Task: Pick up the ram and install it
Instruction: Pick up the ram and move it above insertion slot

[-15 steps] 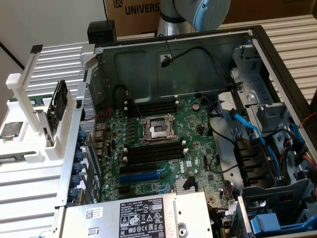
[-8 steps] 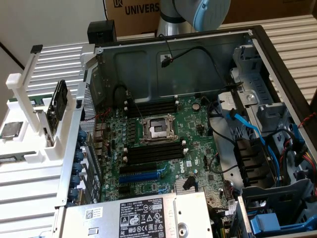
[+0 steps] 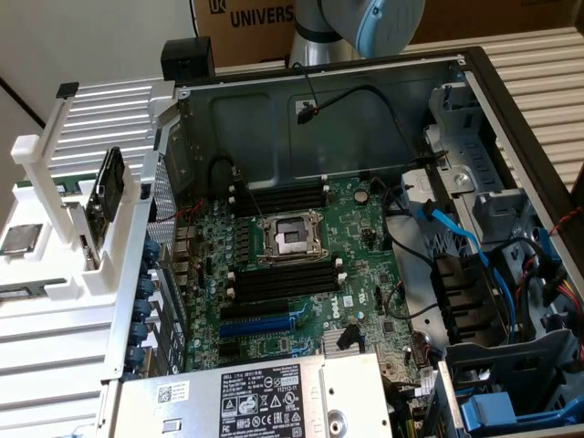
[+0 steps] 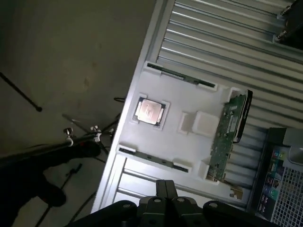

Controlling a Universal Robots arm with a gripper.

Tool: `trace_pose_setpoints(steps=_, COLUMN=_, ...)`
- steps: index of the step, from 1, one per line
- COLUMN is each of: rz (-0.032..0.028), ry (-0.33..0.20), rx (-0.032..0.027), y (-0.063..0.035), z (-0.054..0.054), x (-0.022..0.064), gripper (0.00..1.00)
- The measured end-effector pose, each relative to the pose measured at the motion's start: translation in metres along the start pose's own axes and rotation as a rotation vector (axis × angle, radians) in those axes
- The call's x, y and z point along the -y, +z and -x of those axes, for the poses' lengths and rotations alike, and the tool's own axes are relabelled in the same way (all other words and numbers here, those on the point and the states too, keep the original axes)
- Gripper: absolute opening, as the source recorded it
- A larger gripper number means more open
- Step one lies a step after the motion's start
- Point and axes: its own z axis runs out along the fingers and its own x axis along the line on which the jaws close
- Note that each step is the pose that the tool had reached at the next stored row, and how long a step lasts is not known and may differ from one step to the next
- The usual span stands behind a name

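The ram (image 4: 226, 138) is two long, narrow green sticks. They stand on their long edges in the white holder (image 4: 199, 101). In the exterior view the ram (image 3: 109, 182) looks like low green strips.

There are two sticks. They sit on the table (image 4: 227, 38) outside the computer case (image 3: 365, 100), at about nine o'clock from the motherboard (image 3: 301, 265) in that view.

One square silver chip (image 4: 150, 111) lies flat in a recess of the same holder. In the exterior view the chip (image 3: 20, 239) is between the two ram sticks and apart from them.

The single claw (image 4: 165, 185) hangs above the holder with its fingers pressed together and nothing between them, clear of the sticks.

Inside the open case, the board has two banks of long black slots (image 3: 278, 199), one at twelve o'clock and one at six o'clock of the single socket (image 3: 290, 239). I can't count the slots in each bank for sure.

One robot arm (image 3: 365, 23) rises behind the case at twelve o'clock.
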Motion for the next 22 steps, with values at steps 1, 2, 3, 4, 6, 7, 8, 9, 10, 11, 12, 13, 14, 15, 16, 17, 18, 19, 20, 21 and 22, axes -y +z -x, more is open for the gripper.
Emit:
trace_pose_setpoints(steps=1, rz=0.0004, ry=-0.018, rx=-0.0009, y=0.0001, z=0.0, x=0.0, gripper=0.1)
trace_pose_setpoints(steps=2, rz=0.0008, ry=-0.036, rx=-0.0017, y=0.0002, z=0.0, x=0.0, gripper=0.1)
trace_pose_setpoints(steps=3, rz=0.0015, ry=-0.073, rx=-0.0035, y=0.0004, z=0.0, x=0.0, gripper=0.1)
trace_pose_setpoints(steps=4, rz=0.0023, ry=-0.11, rx=-0.0053, y=0.0006, z=0.0, x=0.0, gripper=0.1)
trace_pose_setpoints(steps=6, rz=0.0031, ry=-0.146, rx=-0.007, y=0.0008, z=0.0, x=0.0, gripper=0.1)
trace_pose_setpoints(steps=7, rz=0.0035, ry=-0.165, rx=-0.0079, y=0.0009, z=0.0, x=0.0001, gripper=0.1)
trace_pose_setpoints(steps=8, rz=0.0039, ry=-0.185, rx=-0.0088, y=0.001, z=0.0, x=0.0, gripper=0.1)
trace_pose_setpoints(steps=9, rz=0.0042, ry=-0.202, rx=-0.0097, y=0.0011, z=0.0, x=0.0, gripper=0.1)
trace_pose_setpoints(steps=10, rz=0.005, ry=-0.238, rx=-0.0115, y=0.0013, z=0.0, x=0.0001, gripper=0.1)
trace_pose_setpoints(steps=11, rz=0.0054, ry=-0.257, rx=-0.0124, y=0.0013, z=0.0, x=0.0, gripper=0.1)
trace_pose_setpoints(steps=12, rz=0.0065, ry=-0.312, rx=-0.0151, y=0.0014, z=0.0, x=0.0001, gripper=0.1)
trace_pose_setpoints(steps=13, rz=0.0077, ry=-0.367, rx=-0.0175, y=0.0016, z=0.0, x=0.0001, gripper=0.1)
trace_pose_setpoints(steps=14, rz=0.0085, ry=-0.403, rx=-0.0193, y=0.0017, z=0.0, x=0.0001, gripper=0.1)
trace_pose_setpoints(steps=15, rz=0.0088, ry=-0.421, rx=-0.0202, y=0.0017, z=0.0, x=0.0001, gripper=0.1)
trace_pose_setpoints(steps=16, rz=0.0093, ry=-0.44, rx=-0.0211, y=0.0017, z=-0.0001, x=0.0001, gripper=0.1)
trace_pose_setpoints(steps=17, rz=0.0108, ry=-0.513, rx=-0.0245, y=0.0019, z=-0.0001, x=0.0001, gripper=0.1)
trace_pose_setpoints(steps=18, rz=0.0112, ry=-0.532, rx=-0.0255, y=0.0019, z=-0.0001, x=0.0001, gripper=0.1)
trace_pose_setpoints(steps=19, rz=0.0116, ry=-0.55, rx=-0.0264, y=0.0019, z=-0.0001, x=0.0001, gripper=0.1)
trace_pose_setpoints(steps=20, rz=0.0124, ry=-0.587, rx=-0.0281, y=0.002, z=0.0, x=0.0001, gripper=0.1)
trace_pose_setpoints(steps=21, rz=0.0128, ry=-0.604, rx=-0.0289, y=0.002, z=0.0, x=0.0001, gripper=0.1)
trace_pose_setpoints(steps=22, rz=0.0131, ry=-0.622, rx=-0.0298, y=0.002, z=0.0, x=0.0001, gripper=0.1)
